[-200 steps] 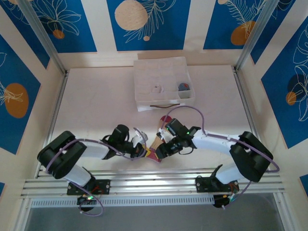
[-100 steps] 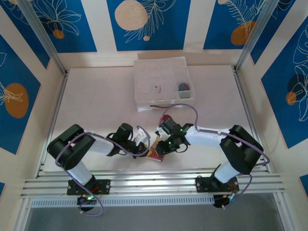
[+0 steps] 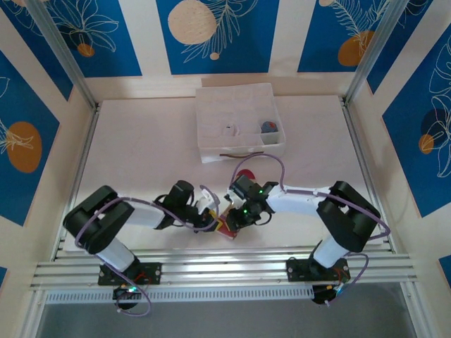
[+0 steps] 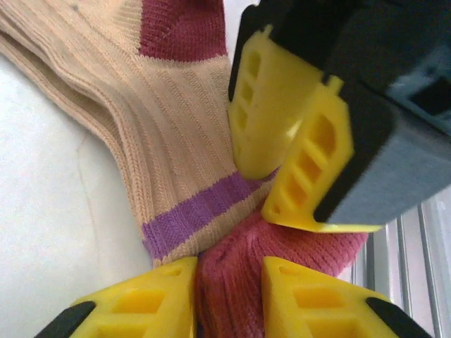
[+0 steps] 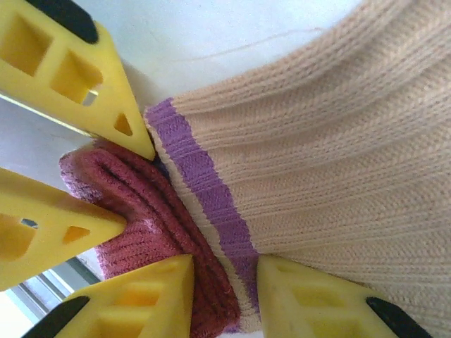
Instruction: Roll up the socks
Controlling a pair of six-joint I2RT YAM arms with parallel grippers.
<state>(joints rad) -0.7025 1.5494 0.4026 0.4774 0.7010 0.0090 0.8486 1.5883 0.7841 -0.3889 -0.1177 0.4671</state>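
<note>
Clearly, right pincer (image 5: pixel 225 273) straddles the tan sock (image 5: pixel 338 141) at its striped end; left pincer (image 4: pixel 230 273) straddles it, slightly parted.

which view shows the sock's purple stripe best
Right wrist view: the purple stripe runs close and sharp across the tan sock. Left wrist view shows it partly behind a yellow finger. Top external view: too small to tell.

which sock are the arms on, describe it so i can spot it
Look at the near edge of the white table, where the left gripper and right gripper meet. The tan sock lies between them: ribbed, with a purple stripe and maroon cuff, unlike the white bundle and dark blue bundle in the compartment box behind.
</note>
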